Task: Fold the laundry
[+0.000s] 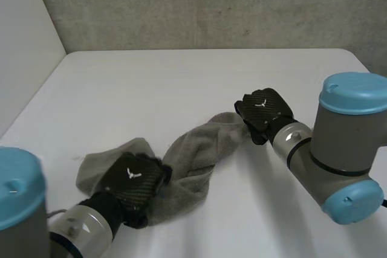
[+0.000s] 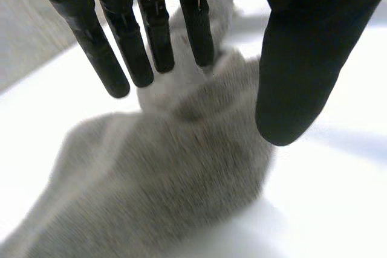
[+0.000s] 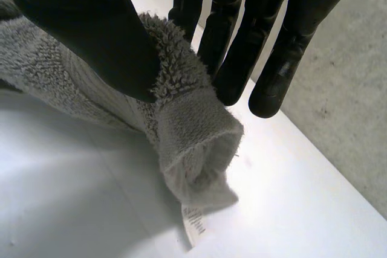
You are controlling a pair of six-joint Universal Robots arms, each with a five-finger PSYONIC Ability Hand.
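The flat white tabletop (image 1: 181,83) is carrying a crumpled grey terry-cloth towel (image 1: 193,152) near its middle. The left robot hand (image 1: 134,176) is holding straight, relaxed fingers over one end of the towel. The right robot hand (image 1: 264,108) is pinching the towel's opposite corner between thumb and fingers, with a small white label (image 3: 195,225) hanging beneath that corner.
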